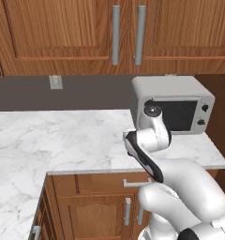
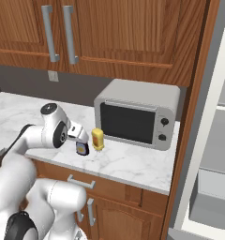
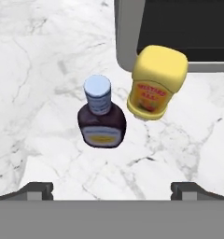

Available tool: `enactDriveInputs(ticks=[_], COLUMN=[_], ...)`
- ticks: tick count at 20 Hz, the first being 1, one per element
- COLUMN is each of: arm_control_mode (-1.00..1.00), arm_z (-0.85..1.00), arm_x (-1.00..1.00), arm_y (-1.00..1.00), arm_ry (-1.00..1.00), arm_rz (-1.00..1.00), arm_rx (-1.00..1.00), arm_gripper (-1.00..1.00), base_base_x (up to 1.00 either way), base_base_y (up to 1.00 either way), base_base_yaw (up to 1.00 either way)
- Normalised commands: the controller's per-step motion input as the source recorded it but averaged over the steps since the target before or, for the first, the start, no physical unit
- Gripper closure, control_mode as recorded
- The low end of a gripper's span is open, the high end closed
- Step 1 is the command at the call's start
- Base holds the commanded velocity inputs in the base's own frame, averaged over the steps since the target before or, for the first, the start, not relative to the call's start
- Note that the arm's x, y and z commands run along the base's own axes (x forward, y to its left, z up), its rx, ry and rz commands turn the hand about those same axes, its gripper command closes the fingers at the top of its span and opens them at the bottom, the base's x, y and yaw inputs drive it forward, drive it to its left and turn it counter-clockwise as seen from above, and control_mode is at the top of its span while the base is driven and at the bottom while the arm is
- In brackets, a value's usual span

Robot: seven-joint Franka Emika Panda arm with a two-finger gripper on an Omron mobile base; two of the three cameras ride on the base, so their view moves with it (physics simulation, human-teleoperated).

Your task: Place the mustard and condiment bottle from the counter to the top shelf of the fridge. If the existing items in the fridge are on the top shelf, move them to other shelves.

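The hand view looks down at a slant on both bottles standing upright on the white marble counter (image 3: pixel 34 93). The condiment bottle (image 3: pixel 101 119) is dark with a blue cap, and the yellow mustard (image 3: pixel 157 83) stands just right of it, apart from it. My gripper (image 3: pixel 112 190) hovers above them, open, with its fingertips (image 3: pixel 38 189) spread wide and nothing between them. From the right base view, the mustard (image 2: pixel 98 138) stands in front of the oven, and the condiment bottle (image 2: pixel 82 149) is partly hidden below my hand. The fridge (image 2: pixel 206 140) stands open at the right.
A silver toaster oven (image 2: pixel 138 115) sits on the counter right behind the bottles, also seen as the oven (image 1: pixel 173 105). Wooden wall cabinets (image 2: pixel 109 33) hang overhead. A wooden side panel (image 2: pixel 191 117) separates the counter from the fridge, whose grey shelves (image 2: pixel 224 108) and pale bin (image 2: pixel 213 185) show.
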Motion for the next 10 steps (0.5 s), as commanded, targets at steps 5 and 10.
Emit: enactDriveInputs(ticks=[5,10], arm_control_mode=[-1.0,-1.0], arm_z=[-0.11,-0.07], arm_x=[0.28,0.34], arm_y=[0.0,0.0], arm_ry=[0.0,0.0], arm_rz=[0.0,-0.01], arm_rx=[0.0,0.0], arm_gripper=[-1.0,-1.0], base_base_x=[0.0,0.0], base_base_y=[0.0,0.0], base_base_yaw=[0.0,0.0])
